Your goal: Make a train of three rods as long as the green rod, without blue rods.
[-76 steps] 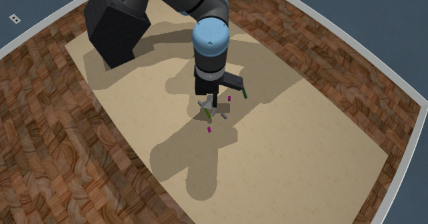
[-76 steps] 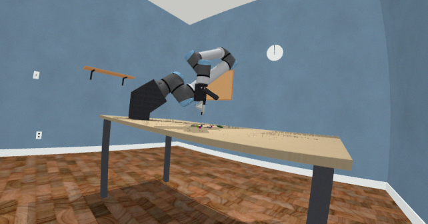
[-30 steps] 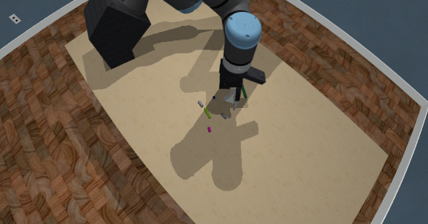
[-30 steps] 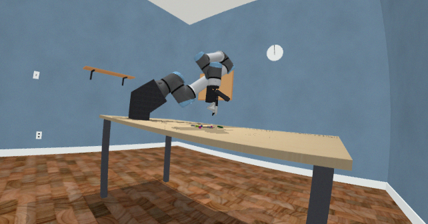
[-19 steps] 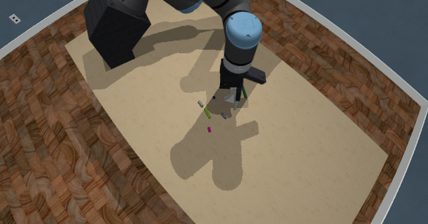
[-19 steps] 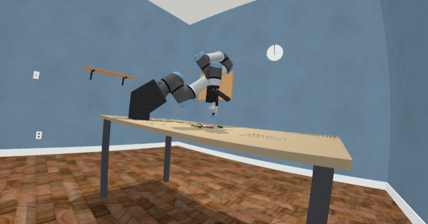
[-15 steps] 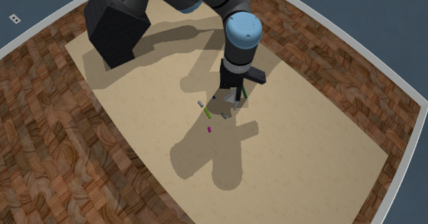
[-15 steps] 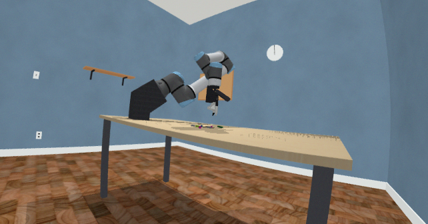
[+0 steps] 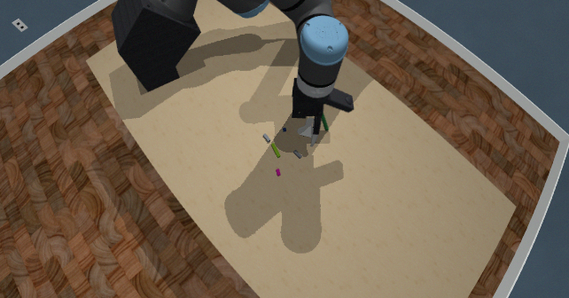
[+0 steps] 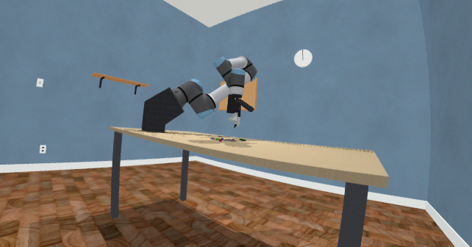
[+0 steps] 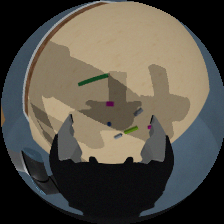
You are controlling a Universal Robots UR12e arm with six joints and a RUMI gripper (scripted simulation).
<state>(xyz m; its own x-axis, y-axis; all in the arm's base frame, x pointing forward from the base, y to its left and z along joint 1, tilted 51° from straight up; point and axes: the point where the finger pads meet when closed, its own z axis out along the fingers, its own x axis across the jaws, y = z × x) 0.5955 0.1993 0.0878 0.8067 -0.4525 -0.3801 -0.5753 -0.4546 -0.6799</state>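
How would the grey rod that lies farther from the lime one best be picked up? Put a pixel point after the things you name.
I would take the grey rod (image 9: pixel 297 154) (image 11: pixel 138 111) at mid-length, from straight above, with the jaws closing across its long sides. It lies flat and is short and straight, with free space along both sides; the lime rod (image 9: pixel 276 150) (image 10: pixel 217 139) (image 11: pixel 131 130) lies apart.

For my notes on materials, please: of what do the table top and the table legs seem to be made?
The pale tan rectangular table top looks like matt wood, from its faint flecks; the dark grey straight legs are possibly painted metal, being smooth and plain.
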